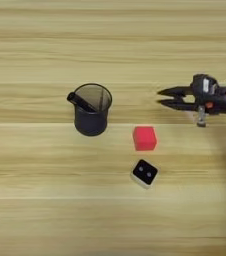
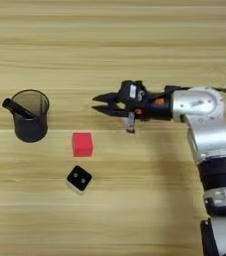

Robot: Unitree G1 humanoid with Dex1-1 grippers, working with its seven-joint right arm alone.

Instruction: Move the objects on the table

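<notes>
While marker (image 1: 81, 102) stands in cup (image 1: 91, 117) | pincer (image 2: 96, 103) slightly parted, holding pale pen

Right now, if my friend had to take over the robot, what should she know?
Right gripper: fingers slightly apart, holding a pale pen, pointing left toward the pen cup.
Black marker stands tilted inside the pen cup.
Red cube sits on the table, right of the cup.
A small black-and-white block lies just below the cube.
Pale pen partly in sight.
Done: marker in the cup. Left: cube and block untouched.
</notes>
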